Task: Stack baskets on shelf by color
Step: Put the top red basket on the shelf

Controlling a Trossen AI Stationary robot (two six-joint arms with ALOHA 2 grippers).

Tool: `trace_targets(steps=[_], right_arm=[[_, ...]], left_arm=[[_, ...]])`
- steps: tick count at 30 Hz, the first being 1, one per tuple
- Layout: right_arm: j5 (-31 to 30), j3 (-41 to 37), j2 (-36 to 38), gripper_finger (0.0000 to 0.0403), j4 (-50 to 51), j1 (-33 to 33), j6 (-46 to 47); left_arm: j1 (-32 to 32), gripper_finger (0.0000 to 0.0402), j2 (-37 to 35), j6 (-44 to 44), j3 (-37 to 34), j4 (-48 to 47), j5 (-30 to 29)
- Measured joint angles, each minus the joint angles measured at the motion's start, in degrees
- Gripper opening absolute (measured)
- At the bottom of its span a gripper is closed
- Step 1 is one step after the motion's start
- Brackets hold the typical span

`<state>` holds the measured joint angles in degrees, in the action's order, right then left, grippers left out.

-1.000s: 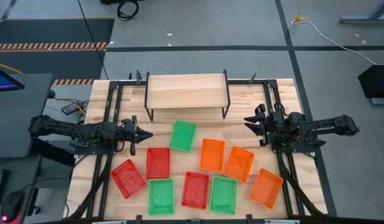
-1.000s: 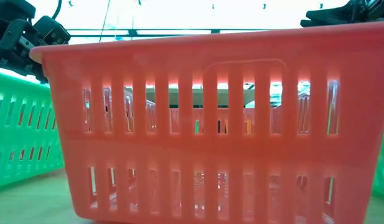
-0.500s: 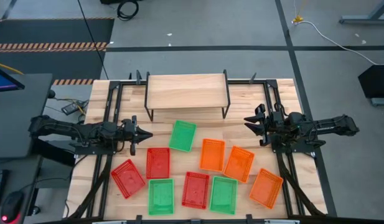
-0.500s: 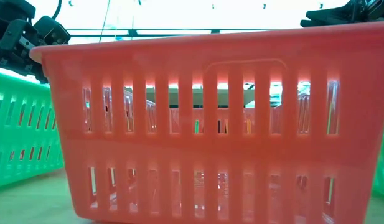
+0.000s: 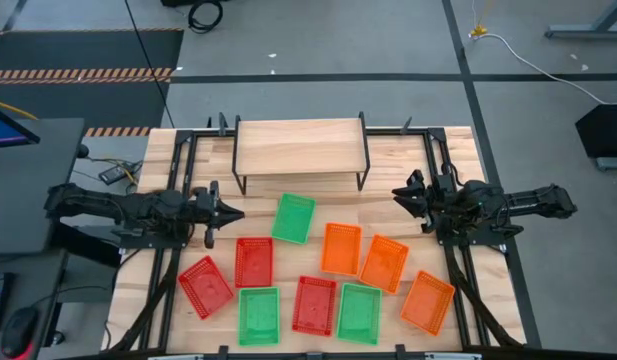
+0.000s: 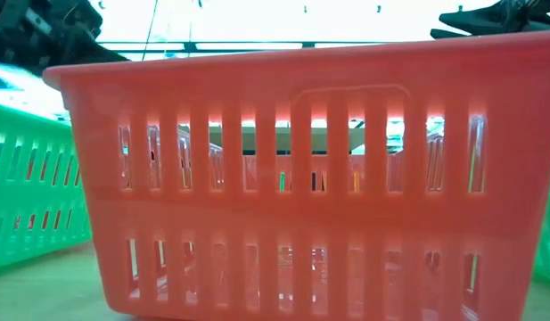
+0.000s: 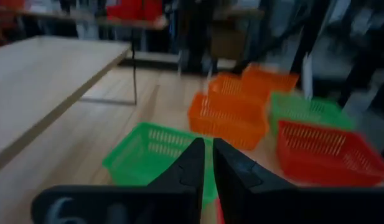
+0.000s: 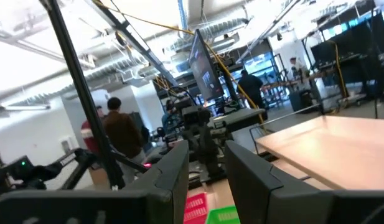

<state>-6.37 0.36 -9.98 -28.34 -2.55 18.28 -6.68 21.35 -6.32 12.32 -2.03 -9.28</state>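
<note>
Wooden slats make up the surface, with the shelf bare at its far edge and nine baskets scattered nearer. Both arms reach level toward the middle: the left gripper nearly closed, holding nothing, left of a green basket; the right gripper slightly parted, empty.

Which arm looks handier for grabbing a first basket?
Probably the left: its tool sits just beside a red basket and a green basket. The right tool is farther from the orange baskets. The shelf holds nothing yet.
</note>
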Motion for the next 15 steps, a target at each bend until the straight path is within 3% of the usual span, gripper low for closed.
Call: trace_targets(steps=[6,15], right_arm=[[0.0,0.0,0.0,0.011,0.1,0.0,0.2],[0.0,0.0,0.0,0.011,-2.1,0.0,0.8]], left_arm=[[0.0,0.0075,10.9,1.5,12.7,-16.1,1.4],[-5.9,0.0161,26.4,4.6,22.6,-16.8,3.4]])
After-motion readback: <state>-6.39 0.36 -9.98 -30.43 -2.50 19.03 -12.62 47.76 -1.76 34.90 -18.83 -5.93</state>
